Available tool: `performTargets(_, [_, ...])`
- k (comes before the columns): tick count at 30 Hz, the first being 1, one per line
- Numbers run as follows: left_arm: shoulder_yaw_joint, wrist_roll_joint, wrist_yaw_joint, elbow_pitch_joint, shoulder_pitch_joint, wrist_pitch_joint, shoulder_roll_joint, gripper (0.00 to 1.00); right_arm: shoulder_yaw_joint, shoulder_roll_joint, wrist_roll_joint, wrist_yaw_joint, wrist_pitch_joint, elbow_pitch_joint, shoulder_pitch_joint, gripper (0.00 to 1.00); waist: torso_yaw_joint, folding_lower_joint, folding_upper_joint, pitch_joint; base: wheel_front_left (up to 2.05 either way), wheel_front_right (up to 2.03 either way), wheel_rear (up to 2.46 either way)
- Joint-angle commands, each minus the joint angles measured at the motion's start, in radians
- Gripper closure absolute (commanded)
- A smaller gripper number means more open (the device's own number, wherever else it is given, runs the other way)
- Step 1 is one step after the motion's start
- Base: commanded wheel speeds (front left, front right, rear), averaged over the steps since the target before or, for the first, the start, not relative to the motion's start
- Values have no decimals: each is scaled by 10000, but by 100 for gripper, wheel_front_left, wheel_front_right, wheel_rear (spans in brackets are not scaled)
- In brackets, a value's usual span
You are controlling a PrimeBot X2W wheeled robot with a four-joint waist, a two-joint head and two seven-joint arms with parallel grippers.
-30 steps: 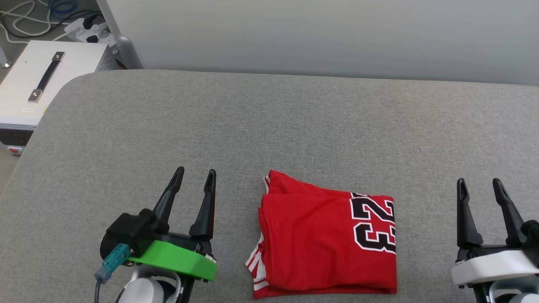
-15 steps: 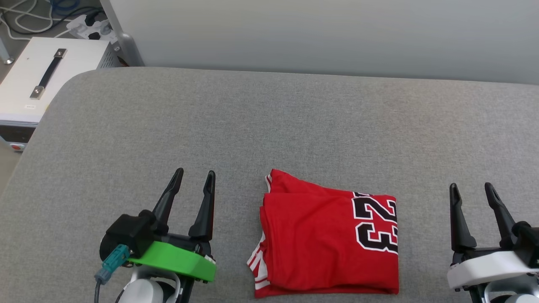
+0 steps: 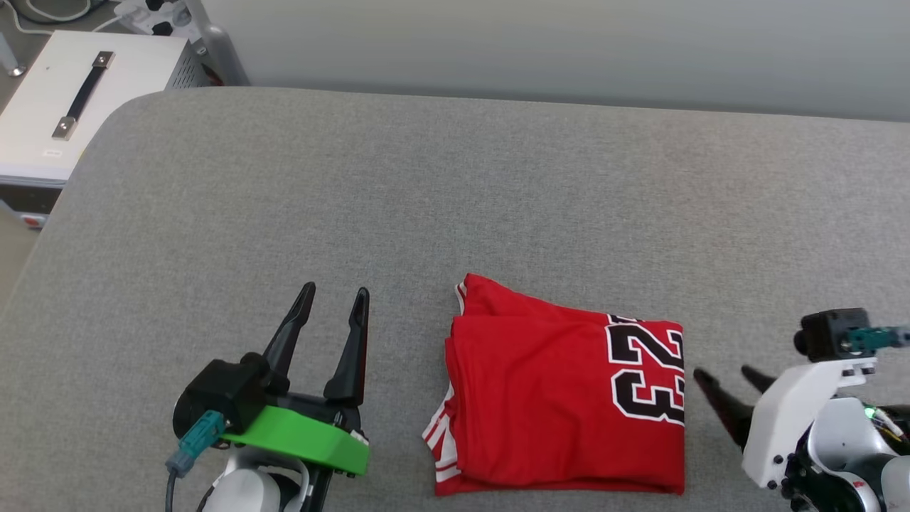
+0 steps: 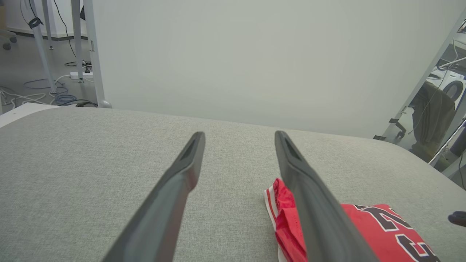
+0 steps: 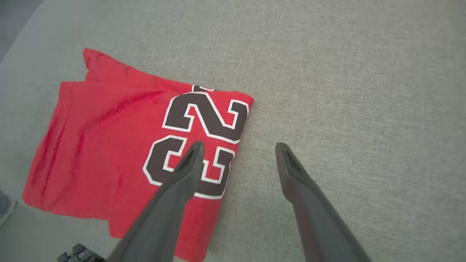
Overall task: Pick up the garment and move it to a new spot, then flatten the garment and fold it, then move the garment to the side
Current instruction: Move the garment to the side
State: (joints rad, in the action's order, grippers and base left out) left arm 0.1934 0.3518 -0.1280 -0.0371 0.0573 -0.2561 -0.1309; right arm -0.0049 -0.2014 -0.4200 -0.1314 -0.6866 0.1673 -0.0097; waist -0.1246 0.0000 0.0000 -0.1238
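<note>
Nearest, at seven o'clock of the head view, found the left gripper (image 3: 335, 289) hovering well above the grey worktop (image 3: 426, 199), fingers spread and holding nothing, apart from the cloth's nine o'clock edge. At four o'clock, found the right gripper (image 3: 721, 370) tipped low and aimed toward nine o'clock, fingers likewise spread and empty, tips just beside the garment (image 3: 554, 405). Saw that garment lying folded into a compact rectangle at six o'clock, the "23" along its three o'clock edge, striped trim poking out at its seven o'clock corner. From the right wrist view, read one finger as poised over the numerals and the other over bare worktop, so straddling the folded edge; could not tell contact from hover. Judged the folding done and only the shift aside remaining. Feared most a shallow pinch on the top layer alone, apt to peel the fold open on the lift. Feared also a one-sided grab, apt to leave the nine o'clock half sagging, dragging across the textured cover and bunching. Suspected the loose trim and the offset layer at eleven o'clock likeliest to spill first. Reckoned too steep a dive apt to snag a tip in the worktop's cloth. Farther off, at ten o'clock, noted a white case (image 3: 64, 107) with a handle beyond the worktop's rim, and at twelve a pale wall (image 3: 569, 50), neither in the way.
</note>
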Motion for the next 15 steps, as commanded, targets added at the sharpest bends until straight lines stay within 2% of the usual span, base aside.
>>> performTargets(1, [62,-61,-27,-22,200,-57,-9,0,-12,37,-104,7,-774,136,-174,0,-128,0,0,-131,0,0,0])
performTargets(4, [186,-57,-27,-37,335,-57,-5,0,-42,0,-102,7,-2239,389,-389,0,-301,0,0,-300,0,0,0])
performTargets(8, [300,-60,-27,-54,486,-57,-11,0,-174,207,117,7,-3269,222,-617,0,-526,0,0,-522,0,0,0])
performTargets(15, [429,-78,-27,-88,653,-57,6,0,-193,659,387,7,-3577,-338,-844,0,-894,0,0,-819,0,0,0])
